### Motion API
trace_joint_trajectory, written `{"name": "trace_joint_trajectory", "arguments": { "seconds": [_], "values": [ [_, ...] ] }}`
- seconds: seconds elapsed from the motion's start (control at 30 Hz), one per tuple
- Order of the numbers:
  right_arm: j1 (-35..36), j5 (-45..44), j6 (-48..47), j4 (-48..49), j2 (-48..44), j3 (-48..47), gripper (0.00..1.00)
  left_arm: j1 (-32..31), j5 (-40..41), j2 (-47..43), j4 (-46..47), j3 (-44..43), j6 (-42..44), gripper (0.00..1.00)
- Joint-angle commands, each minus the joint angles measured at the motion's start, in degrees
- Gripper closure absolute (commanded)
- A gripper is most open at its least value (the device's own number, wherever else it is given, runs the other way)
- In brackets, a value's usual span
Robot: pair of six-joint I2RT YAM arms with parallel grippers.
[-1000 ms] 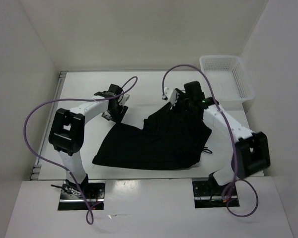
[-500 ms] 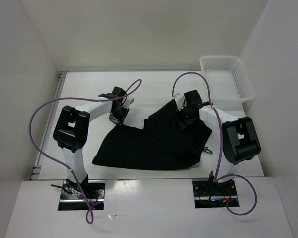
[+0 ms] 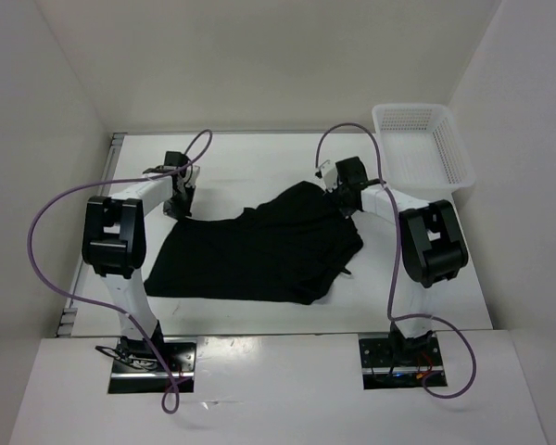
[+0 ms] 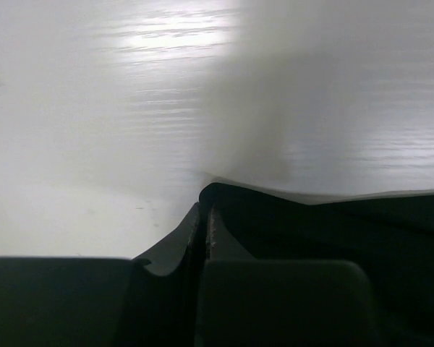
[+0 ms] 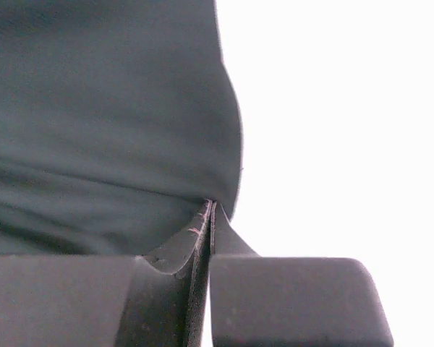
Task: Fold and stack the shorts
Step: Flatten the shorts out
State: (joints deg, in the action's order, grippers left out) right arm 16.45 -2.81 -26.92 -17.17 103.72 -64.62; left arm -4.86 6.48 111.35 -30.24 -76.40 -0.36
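The black shorts (image 3: 259, 250) lie spread across the middle of the white table (image 3: 259, 158), with a small drawstring (image 3: 346, 272) at their right edge. My left gripper (image 3: 177, 206) is at their far left corner. In the left wrist view its jaws (image 4: 205, 206) are pressed together on the edge of the shorts (image 4: 333, 224). My right gripper (image 3: 341, 197) is at the far right corner. The right wrist view shows it (image 5: 211, 208) shut on the hem of the shorts (image 5: 101, 108).
A white mesh basket (image 3: 422, 144) stands at the back right corner, apart from the shorts. White walls close in the table on three sides. Purple cables loop above both arms. The arm bases are at the near edge.
Both grippers have shut on the far corners of the shorts. Both arms moved back and to the left, and the shorts shifted left and away from the near edge.
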Motion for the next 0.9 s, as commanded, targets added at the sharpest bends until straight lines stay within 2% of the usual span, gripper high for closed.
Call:
{"name": "trace_joint_trajectory", "arguments": {
  "seconds": [0.0, 0.13, 0.2, 0.23, 0.3, 0.43, 0.53, 0.67, 0.73, 0.8, 0.87],
  "values": [
    [1.9, -1.1, -1.6, 5.1, 4.7, -9.4, 1.0, 0.1, 3.3, -1.1, 0.4, -0.5, 0.4, 1.0],
    [4.2, -3.2, -0.3, 6.4, 9.4, -16.8, 1.0, 0.1, 3.3, -1.8, 1.0, 0.6, 0.4, 1.0],
    [4.7, -4.0, 1.3, 5.7, 9.4, -19.4, 0.62, 0.1, 3.3, -3.2, 1.0, 2.6, 0.4, 1.0],
    [4.7, -3.0, 2.9, 4.3, 8.9, -20.0, 0.39, 0.1, 3.3, -3.2, 1.0, 3.3, 0.4, 1.0],
    [4.7, -0.8, 3.5, 0.5, 7.0, -18.9, 0.32, 0.1, 3.3, -4.8, 1.5, 4.6, 0.4, 1.0],
    [4.7, 5.7, 4.9, -4.3, -0.5, -8.6, 0.26, 0.1, 3.3, -5.4, 1.5, 6.8, 0.4, 1.0],
    [4.7, 7.1, 4.3, -5.7, -3.5, -1.9, 0.22, 0.1, 3.3, -5.4, 1.5, 6.8, 0.4, 1.0],
    [4.7, 8.6, 0.0, -7.2, -4.1, 2.4, 0.21, 0.1, 3.3, -4.9, 1.0, 4.7, 0.4, 0.99],
    [4.7, 6.7, -1.0, -7.2, -4.1, 3.4, 0.21, -0.4, 3.3, -4.9, 1.0, 4.7, 0.4, 0.99],
    [4.7, 6.1, -2.2, -6.5, -2.8, 4.2, 0.28, -0.4, 3.8, -4.9, 1.0, 4.7, 0.4, 0.99],
    [4.7, 5.8, -1.2, -5.1, -0.9, 4.2, 0.46, -1.0, 3.8, -4.4, 1.0, 4.7, 0.4, 0.99]
  ]
}}
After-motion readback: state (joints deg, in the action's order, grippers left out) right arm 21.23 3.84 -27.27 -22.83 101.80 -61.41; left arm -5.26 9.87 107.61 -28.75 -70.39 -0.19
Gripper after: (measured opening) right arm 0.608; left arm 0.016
